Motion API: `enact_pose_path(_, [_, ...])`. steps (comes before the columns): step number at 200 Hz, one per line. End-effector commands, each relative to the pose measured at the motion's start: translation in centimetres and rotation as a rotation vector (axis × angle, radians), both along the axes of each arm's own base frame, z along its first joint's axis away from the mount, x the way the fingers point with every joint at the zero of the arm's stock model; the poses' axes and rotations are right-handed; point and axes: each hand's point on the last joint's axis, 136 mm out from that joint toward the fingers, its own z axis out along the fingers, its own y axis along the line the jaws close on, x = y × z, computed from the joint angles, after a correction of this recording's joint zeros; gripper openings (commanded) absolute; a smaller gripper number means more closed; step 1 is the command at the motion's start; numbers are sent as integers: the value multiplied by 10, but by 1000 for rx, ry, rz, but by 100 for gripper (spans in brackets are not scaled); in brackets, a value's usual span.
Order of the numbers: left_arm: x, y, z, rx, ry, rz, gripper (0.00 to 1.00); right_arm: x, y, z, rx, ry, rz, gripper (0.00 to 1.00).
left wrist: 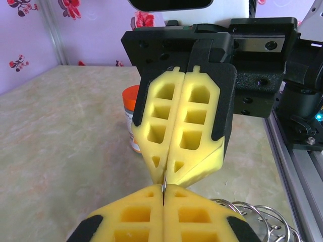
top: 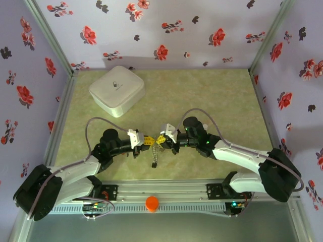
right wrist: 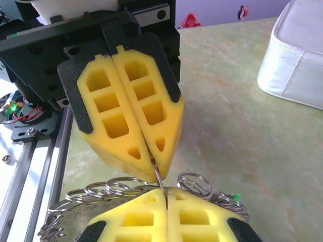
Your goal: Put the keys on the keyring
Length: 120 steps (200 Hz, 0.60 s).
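The left claw (right wrist: 154, 164) and right claw (left wrist: 166, 174) each clamp the keyring (right wrist: 157, 177), tip to tip; we should hold firm and move gently, letting the hanging keys (top: 155, 158) slide.

Thin grey keyring (right wrist: 157, 175) aloft — keys (top: 154, 157) hang clustered beneath it.
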Motion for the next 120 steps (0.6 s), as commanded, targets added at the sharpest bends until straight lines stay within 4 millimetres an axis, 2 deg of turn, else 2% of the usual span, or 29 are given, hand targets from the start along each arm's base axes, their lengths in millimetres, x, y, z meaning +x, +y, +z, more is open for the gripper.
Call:
enact_pose_path(1, [-1,0,8,8,-34,-7,6,1,7,21,41,-48,21,0])
enact_pose_path(18, [-2,1,3,55,-32,-8,14,-1,7,22,29,-48,35,0])
enact_pose_path(30, [-5,5,-9,104,-5,-14,18,-2,6,23,23,-50,41,0])
enact_pose_path(33, [-3,2,-1,99,-21,-15,19,-2,7,23,22,-51,43,0])
enact_pose_path(40, [-3,3,-3,115,-15,-18,20,-2,7,23,20,-52,46,0])
enact_pose_path(66, [-3,2,-7,132,-2,-25,20,-3,9,25,22,-51,59,0])
enact_pose_path(120, [-2,-2,1,109,-13,-41,18,-5,11,18,-18,-51,79,0])
